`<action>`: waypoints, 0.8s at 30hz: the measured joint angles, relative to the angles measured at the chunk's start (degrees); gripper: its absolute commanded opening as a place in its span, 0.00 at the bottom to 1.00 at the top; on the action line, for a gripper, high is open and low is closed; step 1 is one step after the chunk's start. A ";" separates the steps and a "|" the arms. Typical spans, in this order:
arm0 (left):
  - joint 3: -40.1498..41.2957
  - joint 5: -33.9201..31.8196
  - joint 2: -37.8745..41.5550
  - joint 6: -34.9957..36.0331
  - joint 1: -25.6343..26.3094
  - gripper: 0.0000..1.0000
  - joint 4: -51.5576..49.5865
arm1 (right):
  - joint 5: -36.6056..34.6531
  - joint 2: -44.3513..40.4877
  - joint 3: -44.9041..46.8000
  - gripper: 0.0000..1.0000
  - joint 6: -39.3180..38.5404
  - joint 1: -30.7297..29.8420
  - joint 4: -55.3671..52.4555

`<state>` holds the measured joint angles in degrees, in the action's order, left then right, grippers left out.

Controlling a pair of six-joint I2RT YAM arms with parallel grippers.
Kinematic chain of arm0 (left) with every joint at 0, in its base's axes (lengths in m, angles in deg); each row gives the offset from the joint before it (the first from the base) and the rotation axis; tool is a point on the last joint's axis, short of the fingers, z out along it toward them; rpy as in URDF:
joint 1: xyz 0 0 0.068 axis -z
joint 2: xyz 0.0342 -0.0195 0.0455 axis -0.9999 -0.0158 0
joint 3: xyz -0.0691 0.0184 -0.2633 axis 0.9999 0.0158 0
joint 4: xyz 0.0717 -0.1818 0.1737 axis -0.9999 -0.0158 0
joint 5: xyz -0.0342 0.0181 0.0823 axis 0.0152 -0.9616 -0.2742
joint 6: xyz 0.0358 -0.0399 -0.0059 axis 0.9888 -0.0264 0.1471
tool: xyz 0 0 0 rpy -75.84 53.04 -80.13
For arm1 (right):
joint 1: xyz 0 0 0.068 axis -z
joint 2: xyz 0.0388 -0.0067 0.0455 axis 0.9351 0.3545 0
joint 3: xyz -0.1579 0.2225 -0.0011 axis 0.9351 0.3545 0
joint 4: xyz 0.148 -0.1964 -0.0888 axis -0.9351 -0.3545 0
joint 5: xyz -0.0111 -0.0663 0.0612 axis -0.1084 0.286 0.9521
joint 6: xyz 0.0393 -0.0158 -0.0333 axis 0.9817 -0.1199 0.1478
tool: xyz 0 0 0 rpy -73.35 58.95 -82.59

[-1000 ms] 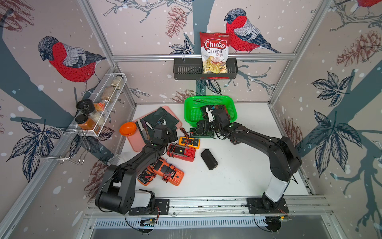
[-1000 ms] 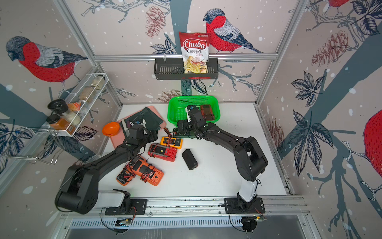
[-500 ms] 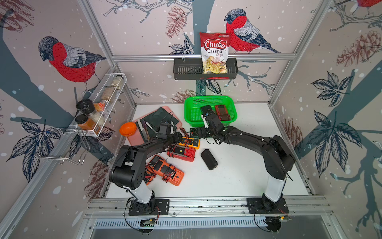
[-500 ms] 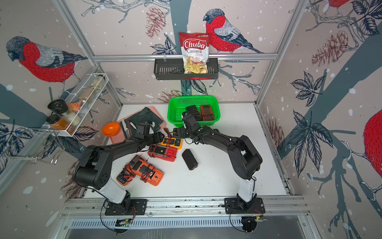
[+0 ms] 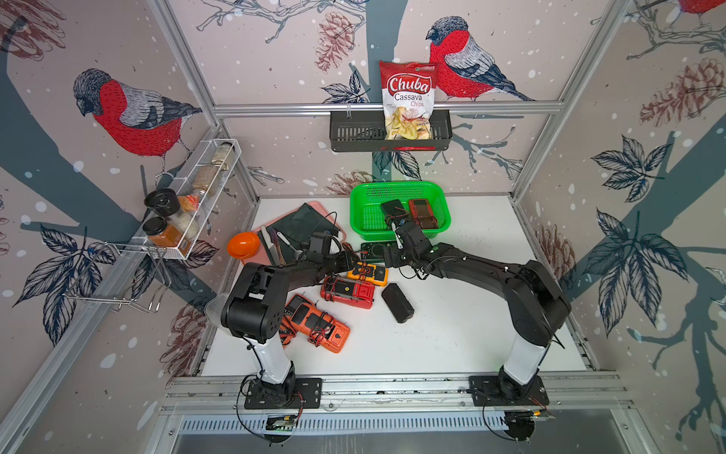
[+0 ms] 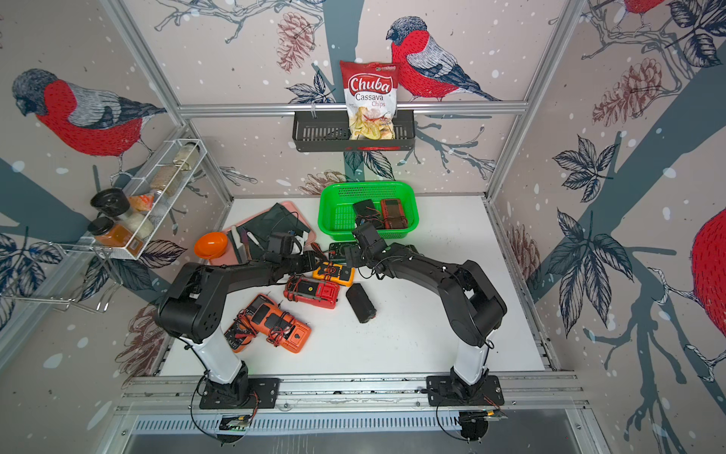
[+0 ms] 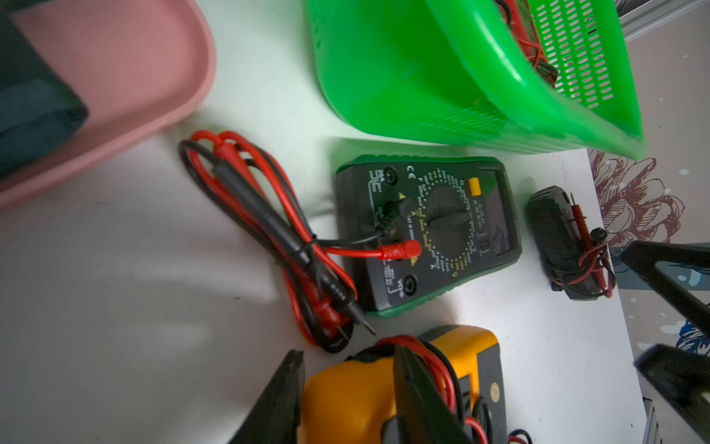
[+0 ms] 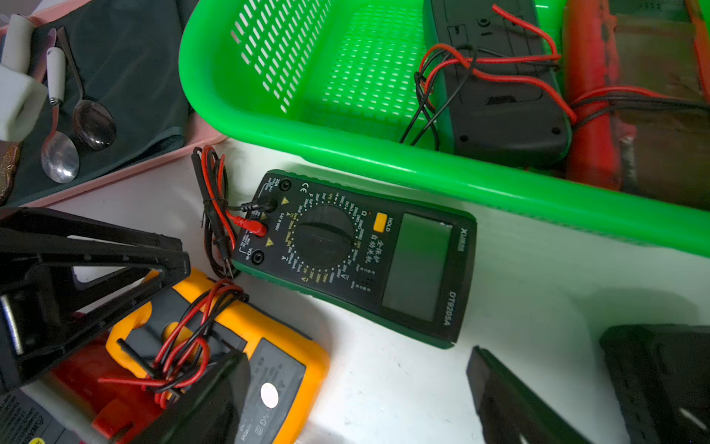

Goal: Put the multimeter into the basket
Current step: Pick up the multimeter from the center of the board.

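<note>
A yellow multimeter (image 5: 369, 273) (image 7: 345, 399) wrapped in red and black leads lies mid-table. My left gripper (image 5: 352, 261) (image 7: 347, 355) is closing on its end, one finger on each side. The green basket (image 5: 396, 186) (image 8: 215, 96) stands behind it and holds a black multimeter (image 5: 393, 208) and a red-brown one (image 5: 422, 212). My right gripper (image 5: 389, 257) (image 8: 357, 403) hovers open just in front of the basket. One of its fingers (image 8: 215, 396) is over the yellow multimeter's face, and bare table shows between them.
A green-edged black multimeter (image 5: 373, 251) (image 7: 426, 230) lies against the basket's front. Red (image 5: 347, 293), orange (image 5: 318, 322) and black (image 5: 397, 302) multimeters lie nearer the front. A pink tray (image 5: 314, 208) with cloth and cutlery and an orange bowl (image 5: 243, 244) sit at the left.
My left gripper has reached right to the yellow multimeter and narrowed around its end. My right gripper has drawn back from over the basket to the table in front of it.
</note>
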<state>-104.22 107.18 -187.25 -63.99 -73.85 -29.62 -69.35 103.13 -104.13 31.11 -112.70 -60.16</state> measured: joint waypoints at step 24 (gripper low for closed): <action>-4.44 2.73 -2.01 -0.61 4.52 0.32 -0.02 | 1.64 -2.12 4.11 1.00 -15.50 -5.68 -4.13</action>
<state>-108.65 109.91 -189.26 -64.60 -69.33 -29.64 -67.71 101.01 -100.02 15.62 -118.38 -64.30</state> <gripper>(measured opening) 0.320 0.999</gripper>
